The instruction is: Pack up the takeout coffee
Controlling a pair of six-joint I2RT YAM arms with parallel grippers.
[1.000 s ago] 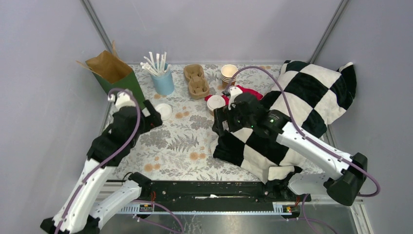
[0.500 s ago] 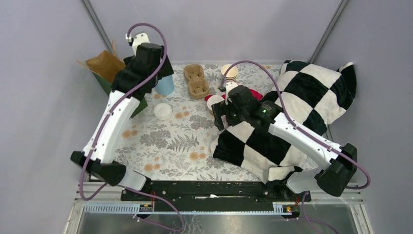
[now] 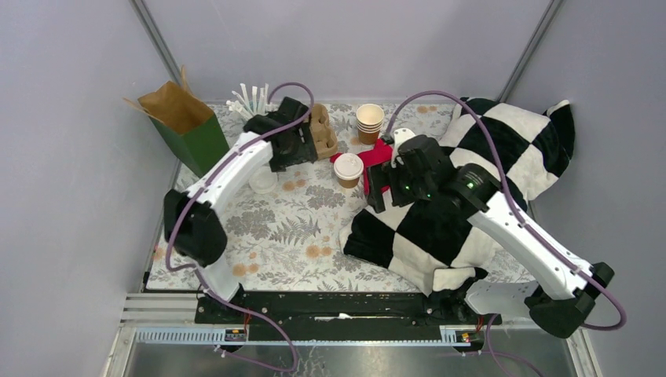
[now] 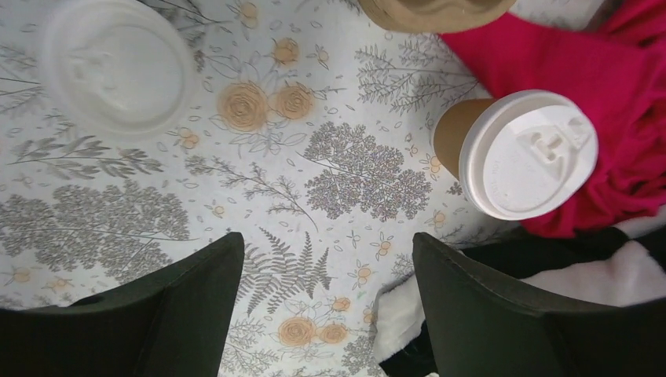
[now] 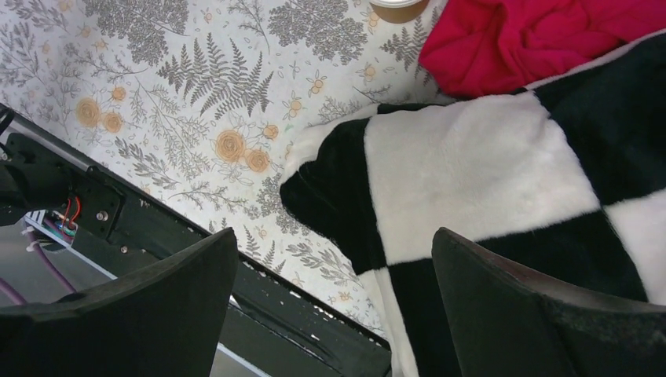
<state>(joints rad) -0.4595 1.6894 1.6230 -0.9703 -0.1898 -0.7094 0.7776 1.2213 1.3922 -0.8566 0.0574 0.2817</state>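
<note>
Left gripper and right gripper both spread and empty, the takeout coffee stands upright at the left's two o'clock beside a red cloth; a grip below the lid looks safest.

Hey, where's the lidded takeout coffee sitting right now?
In the top view, the takeout coffee stands upright toward the back centre of the table, at the left edge of the red cloth, just in front and right of the cardboard cup carrier.
</note>
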